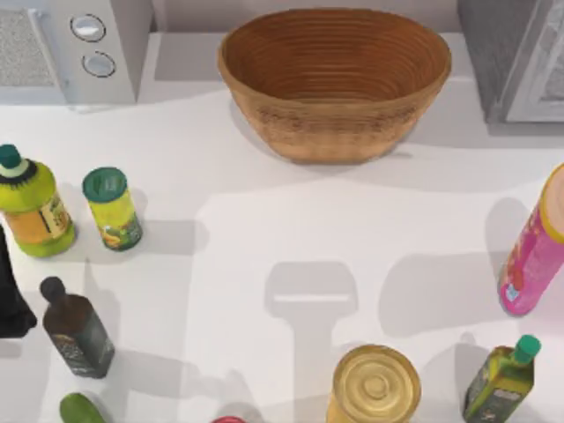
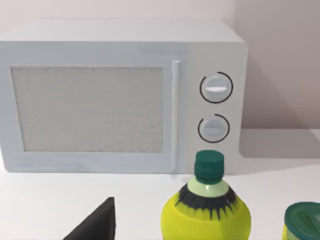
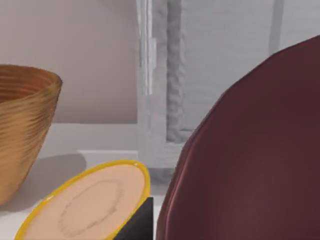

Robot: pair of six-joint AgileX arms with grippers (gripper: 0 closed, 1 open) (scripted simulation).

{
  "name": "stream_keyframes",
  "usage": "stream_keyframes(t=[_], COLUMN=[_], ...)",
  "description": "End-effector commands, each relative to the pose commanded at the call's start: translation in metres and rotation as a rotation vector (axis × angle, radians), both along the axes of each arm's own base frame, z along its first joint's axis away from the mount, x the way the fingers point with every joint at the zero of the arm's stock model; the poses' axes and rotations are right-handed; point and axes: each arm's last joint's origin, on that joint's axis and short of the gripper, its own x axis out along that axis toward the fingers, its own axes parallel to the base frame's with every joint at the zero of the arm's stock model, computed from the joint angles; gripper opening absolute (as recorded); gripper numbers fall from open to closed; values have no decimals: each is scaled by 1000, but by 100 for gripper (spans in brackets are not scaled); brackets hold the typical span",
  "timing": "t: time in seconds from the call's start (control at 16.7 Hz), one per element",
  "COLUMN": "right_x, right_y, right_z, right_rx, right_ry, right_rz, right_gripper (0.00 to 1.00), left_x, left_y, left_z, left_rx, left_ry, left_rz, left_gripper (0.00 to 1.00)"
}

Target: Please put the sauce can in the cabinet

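Observation:
The sauce can (image 3: 250, 160) looms very close in the right wrist view. Its dark maroon top is tilted and shows higher than the things on the table. One black finger (image 3: 137, 225) of my right gripper lies against the can's side. Beyond the can stands the cabinet (image 3: 210, 75), grey with a lighter framed door panel, also seen at the table's back right corner (image 1: 520, 62). My left arm (image 1: 11, 300) is parked at the table's left edge, with a dark finger (image 2: 95, 225) showing in its wrist view.
A wicker basket (image 1: 335, 79) sits at the back centre and a white microwave (image 1: 70, 48) at the back left. On the left stand a yellow-green bottle (image 1: 31, 207), a green-lidded can (image 1: 112, 209) and a dark bottle (image 1: 77, 328). A gold-topped can (image 1: 374, 385), a green bottle (image 1: 500, 379) and a pink tube (image 1: 533, 256) stand front and right.

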Motion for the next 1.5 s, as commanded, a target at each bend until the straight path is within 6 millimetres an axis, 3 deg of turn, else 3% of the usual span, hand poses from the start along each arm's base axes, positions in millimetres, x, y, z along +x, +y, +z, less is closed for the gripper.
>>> stream_keyframes(t=[0.36, 0.6, 0.78, 1.02, 1.32, 1.5], right_x=[0, -1, 0, 11, 44, 72], right_y=[0, 1, 3, 7, 16, 24], right_z=[0, 26, 69, 146, 246, 295], right_rx=[0, 0, -1, -2, -2, -2], right_ry=[6, 6, 6, 6, 8, 8], right_rz=[5, 5, 4, 3, 2, 3], right_gripper=[0, 0, 0, 0, 0, 0], left_x=[0, 0, 0, 0, 0, 0], left_y=[0, 0, 0, 0, 0, 0], left_z=[0, 0, 0, 0, 0, 0], left_rx=[0, 0, 0, 0, 0, 0], left_ry=[0, 0, 0, 0, 0, 0], left_rz=[0, 0, 0, 0, 0, 0], left_gripper=[100, 100, 100, 100, 100, 100])
